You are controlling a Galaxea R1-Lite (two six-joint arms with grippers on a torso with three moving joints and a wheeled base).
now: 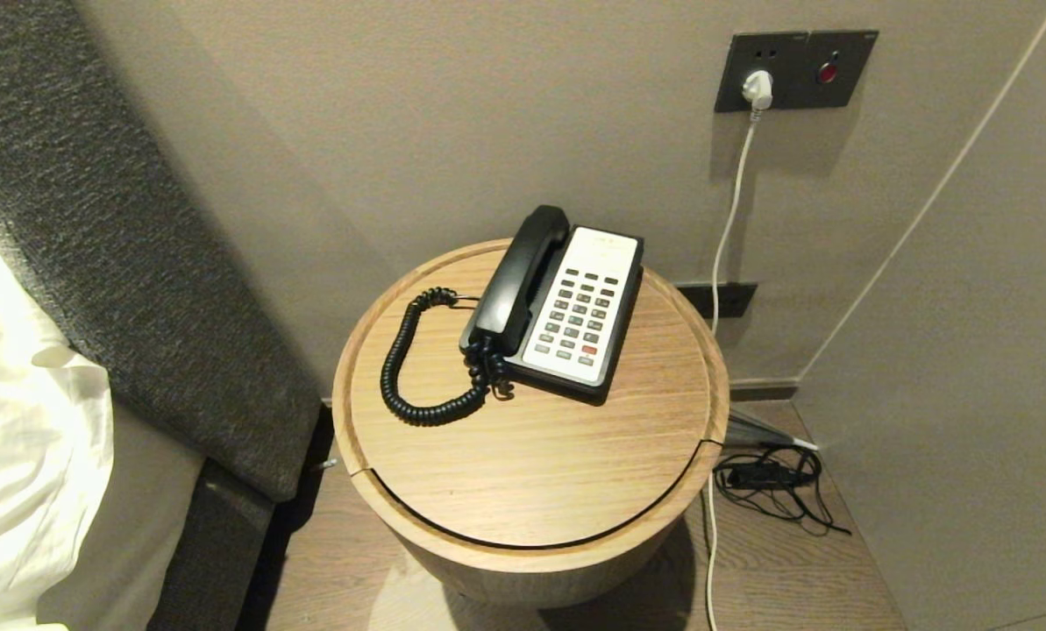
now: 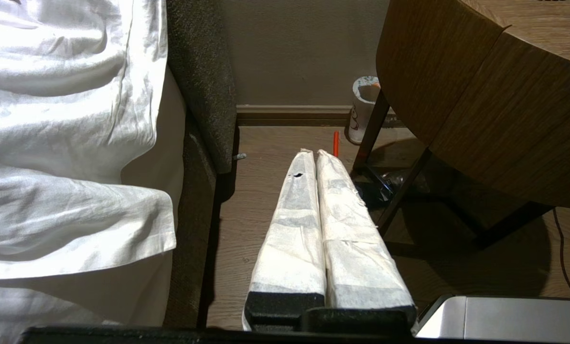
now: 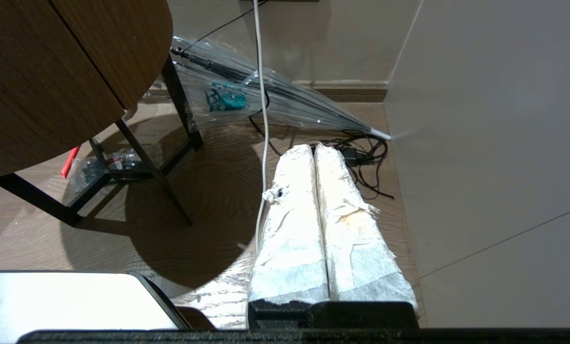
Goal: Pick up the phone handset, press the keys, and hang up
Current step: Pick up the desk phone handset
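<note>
Both arms hang low beside the table point(image 1: 531, 473), below its top. Left gripper point(image 2: 313, 154) on the bed point(image 2: 65, 143) side, fingers pressed together, empty. Right gripper point(image 3: 313, 148) near the wall, likewise clenched on nothing. Farther, on the tabletop: phone point(image 1: 586, 307), handset point(image 1: 518, 276) seated in its cradle, coiled cord point(image 1: 417, 368) looping left

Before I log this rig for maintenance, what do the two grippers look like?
Both look alike. The left gripper has two long, tapering fingers wrapped in white cloth-like tape over black bases, with a small dark hole near one tip. The right gripper has the same white wrap, frayed at the edges and stained yellowish on one finger.
</note>
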